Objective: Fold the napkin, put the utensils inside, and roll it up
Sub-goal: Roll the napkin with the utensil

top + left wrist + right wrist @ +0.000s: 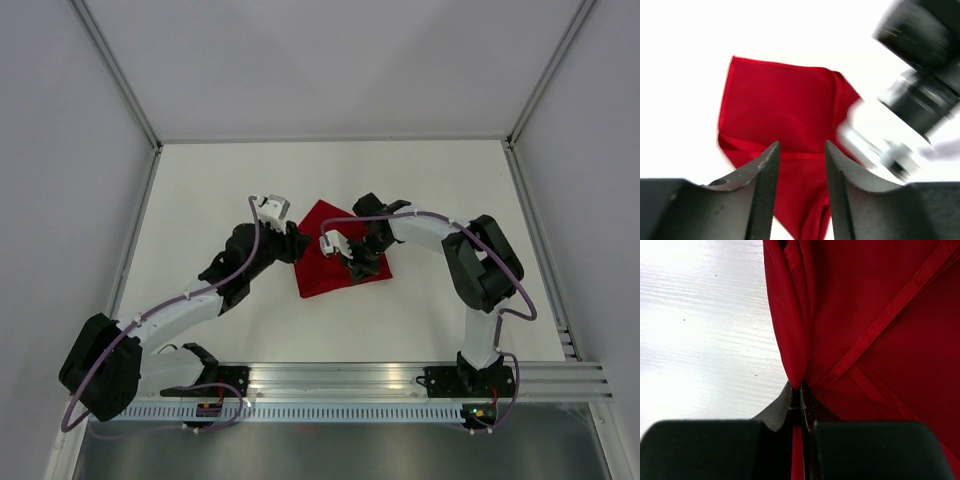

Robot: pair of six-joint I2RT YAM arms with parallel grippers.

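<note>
**A:** Top view first. The napkin (335,265) lies mid-table (450,200), partly folded. Your left gripper (296,246) sits at its left edge and your right gripper (348,262) is over the cloth.

**B:** No utensils show anywhere, so I'd say you're on the folding step.

**A:** Left wrist view now. Your left gripper (801,147) stands parted with nothing between the fingers. The napkin (780,105) lies flat just beyond the tips, and the right arm (920,100) is a blur on the right.

**B:** Right wrist view. Your right gripper (801,390) is clamped tight on a pinched-up ridge of the napkin (880,315), with the white table (700,330) to the left.

**A:** That cloth looks thin, light, limp and a bit slick, so expect it to sag and slide. I'd take it at a corner or along the hem (890,305), where the doubled fabric gives your fingers more to bite.
</note>
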